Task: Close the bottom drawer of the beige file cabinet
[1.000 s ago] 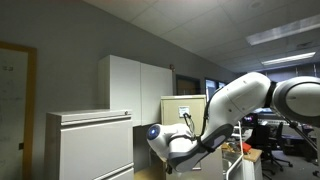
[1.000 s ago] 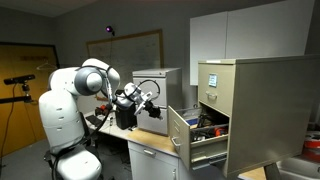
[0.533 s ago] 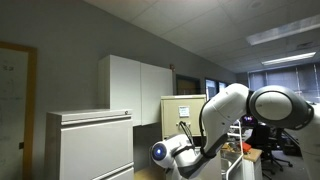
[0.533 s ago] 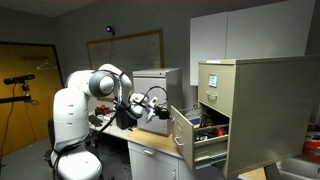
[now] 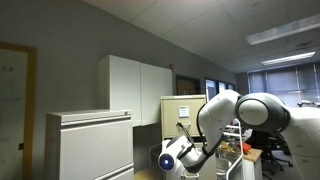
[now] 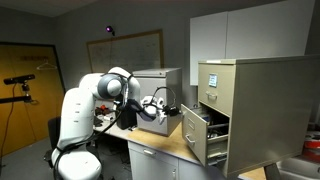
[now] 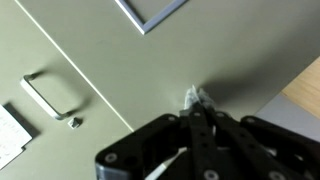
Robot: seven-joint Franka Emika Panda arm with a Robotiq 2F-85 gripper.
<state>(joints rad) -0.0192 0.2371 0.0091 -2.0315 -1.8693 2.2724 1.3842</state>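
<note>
The narrow cream-yellow metal file cabinet [image 6: 255, 95] is standing straight ahead of the jaws, its bottom drawer [image 6: 196, 135] sticking partly out. The gripper [image 7: 196, 100] is pressing the drawer front, jaws together and empty. Pushing squarely along the slides, beside the small metal handle [image 7: 48, 95], should be avoiding any jam.

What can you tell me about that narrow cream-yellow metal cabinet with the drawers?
The narrow cream-yellow metal file cabinet stands upright next to tall white cupboards. It looks like painted sheet steel, with stacked drawers and white paper notes stuck on an upper front. Its bottom drawer juts out, partly open. In the wrist view the robot's claw, fingers together, appears to press on a drawer front, not far from a bare metal handle.
</note>
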